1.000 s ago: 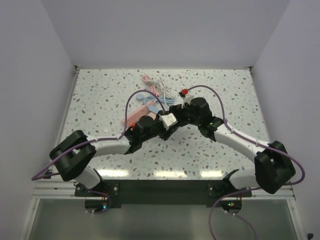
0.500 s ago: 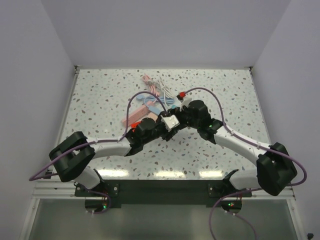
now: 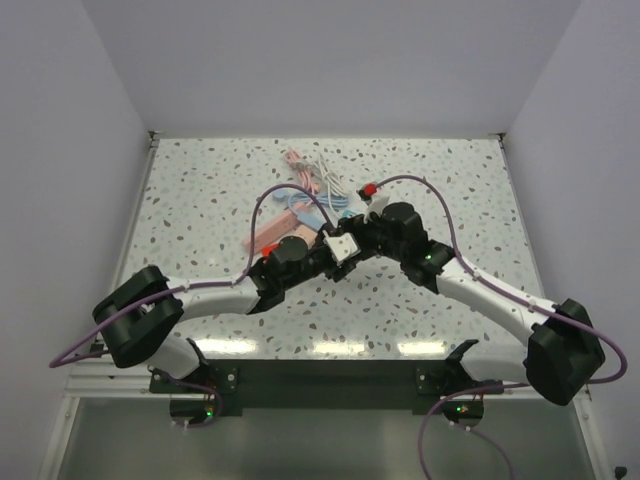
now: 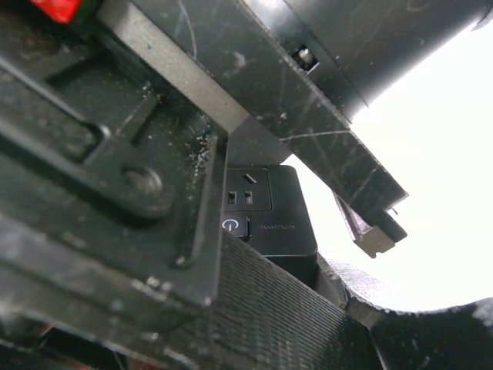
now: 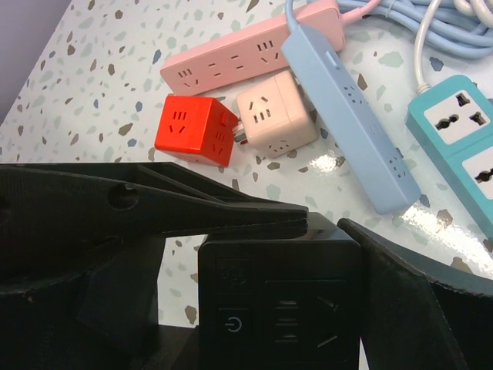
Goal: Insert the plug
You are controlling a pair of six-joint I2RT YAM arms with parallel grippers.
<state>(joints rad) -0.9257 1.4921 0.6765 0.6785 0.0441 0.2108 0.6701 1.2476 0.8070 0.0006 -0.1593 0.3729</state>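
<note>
- The black socket cube [image 5: 281, 304] is up in the air between my two claws, over the middle of the speckled table [image 3: 200, 200] and just in front of the heap of power strips.
- In both wrist views the cube shows a black face with socket holes and a power button [image 4: 231, 225]. From above the cube looks black, and I cannot make out plug pins on it.
- The left claw [image 3: 328, 254] is closed on the cube. In its own camera one finger [image 4: 115, 193] lies against the left side of the cube and a ribbed pad presses on its lower edge.
- The right claw [image 3: 360, 235] has one finger on each side of the cube. The tip of the upper finger [image 5: 192, 216] lies over the top edge of the cube and the other finger [image 5: 408, 308] stands just beside its right side. I cannot tell if these fingers press on it or stand free.
- On the table below, a red cube [image 5: 192, 131] and a beige cube [image 5: 273, 116] sit side by side, touching.
- A pink strip [image 5: 246, 50] lies just behind these two cubes.
- A blue strip [image 5: 350, 116] lies slanted just beside the beige cube, with its far end over the pink strip.
- A teal strip [image 5: 462, 146] is near the blue one, at the right edge of that view.
- A white cable [image 3: 325, 175] runs over the strips at the far side.
</note>
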